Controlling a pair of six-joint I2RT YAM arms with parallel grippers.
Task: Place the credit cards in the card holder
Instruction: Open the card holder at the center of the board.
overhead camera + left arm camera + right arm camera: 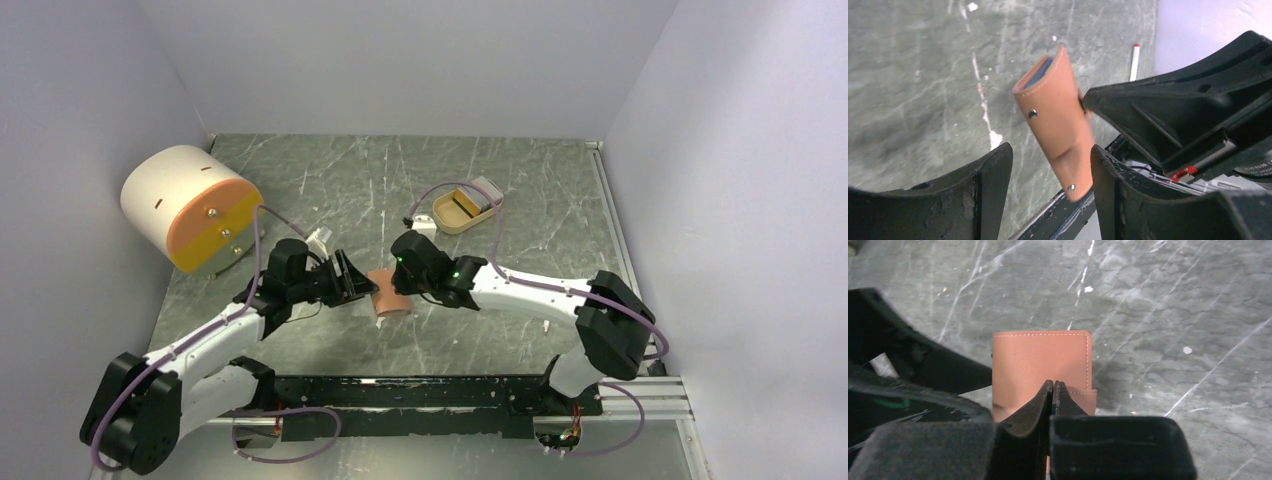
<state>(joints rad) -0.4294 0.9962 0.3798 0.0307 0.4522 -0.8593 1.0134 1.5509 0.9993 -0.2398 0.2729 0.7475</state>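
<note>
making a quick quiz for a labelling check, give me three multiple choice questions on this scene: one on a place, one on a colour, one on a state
1. Where is the card holder? a) in the beige tray; b) between the left hand and the right hand; c) on the drum
2. What colour is its leather? a) salmon pink; b) green; c) black
3. How is the left hand? a) shut; b) out of view; c) open

Answers: b, both hands meet at it mid-table; a, it shows salmon pink in every view; c, its fingers stand apart on either side of the holder.
</note>
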